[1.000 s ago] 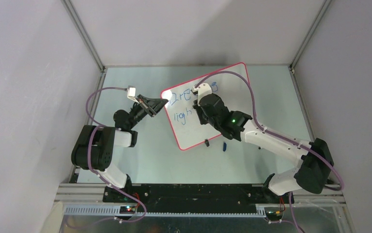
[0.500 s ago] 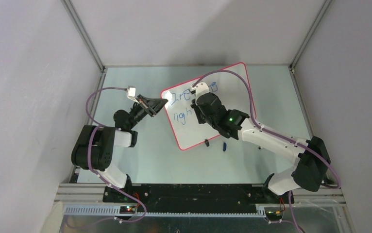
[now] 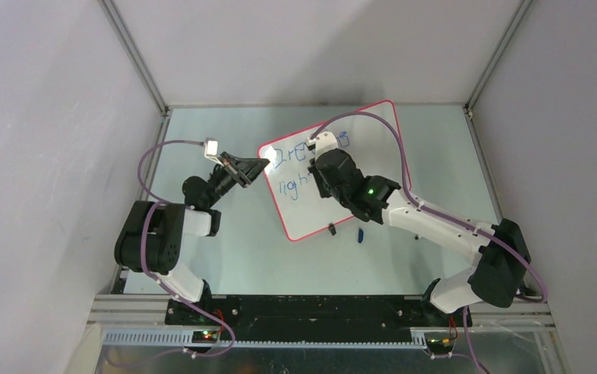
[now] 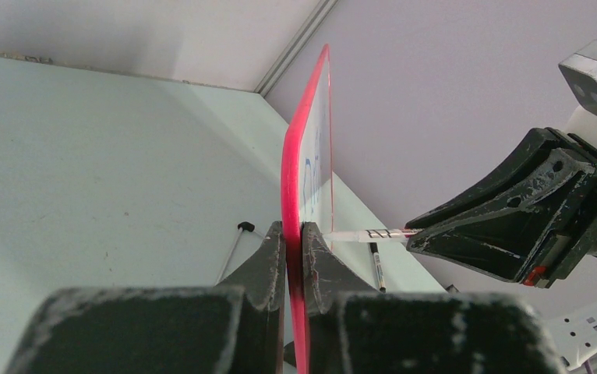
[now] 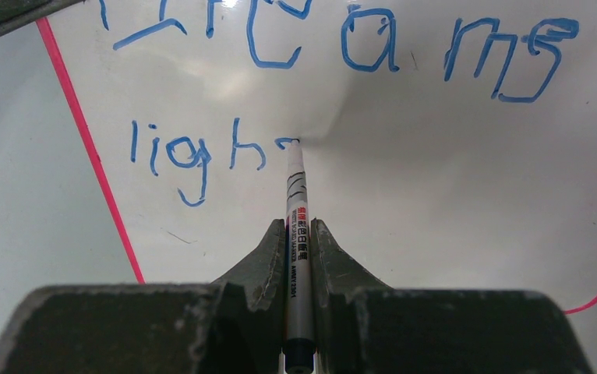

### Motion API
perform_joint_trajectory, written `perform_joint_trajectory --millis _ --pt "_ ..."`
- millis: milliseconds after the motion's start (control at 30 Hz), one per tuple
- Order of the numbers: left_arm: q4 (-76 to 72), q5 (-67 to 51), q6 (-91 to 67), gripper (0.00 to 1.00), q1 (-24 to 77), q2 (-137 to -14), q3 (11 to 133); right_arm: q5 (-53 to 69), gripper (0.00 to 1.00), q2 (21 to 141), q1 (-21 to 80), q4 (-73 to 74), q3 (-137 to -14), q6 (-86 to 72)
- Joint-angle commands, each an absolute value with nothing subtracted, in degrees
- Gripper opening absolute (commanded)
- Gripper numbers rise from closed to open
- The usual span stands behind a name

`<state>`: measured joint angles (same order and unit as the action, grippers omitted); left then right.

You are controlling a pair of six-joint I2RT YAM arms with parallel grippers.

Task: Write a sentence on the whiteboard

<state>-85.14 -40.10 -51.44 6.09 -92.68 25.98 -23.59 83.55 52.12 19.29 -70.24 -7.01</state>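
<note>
The whiteboard [image 3: 358, 167] with its red-pink rim stands tilted at the table's middle. My left gripper [image 3: 263, 165] is shut on its left edge; the rim [image 4: 295, 187] sits between the fingers [image 4: 323, 261]. My right gripper [image 5: 298, 234] is shut on a white marker [image 5: 297, 226]. The marker's tip touches the board. The sentence [image 5: 342, 47] in blue reads "Dreams" on top and "ligh" [image 5: 194, 152] below, with a short fresh stroke at the tip. In the top view my right gripper [image 3: 320, 167] covers part of the writing.
A black clip foot [image 3: 331, 229] and a blue marker cap [image 3: 360, 234] lie near the board's near edge. Another pen [image 4: 376, 265] lies on the table in front of the board. Grey walls close the cell on three sides.
My right arm has shifted slightly left along the second line with the marker. The left arm and the board have stayed still.
</note>
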Motion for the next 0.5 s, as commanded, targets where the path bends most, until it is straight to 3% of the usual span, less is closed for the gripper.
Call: perform_joint_trajectory --millis 0,467 --pt "-87.98 -40.19 -47.07 0.00 6.56 -91.12 25.29 -25.87 0.00 81.78 51.20 19.90 -72.25 -7.21" --pt "-87.98 -40.09 -46.93 0.00 6.56 -90.84 25.00 -22.75 0.00 77.50 51.62 18.80 -72.45 -6.96"
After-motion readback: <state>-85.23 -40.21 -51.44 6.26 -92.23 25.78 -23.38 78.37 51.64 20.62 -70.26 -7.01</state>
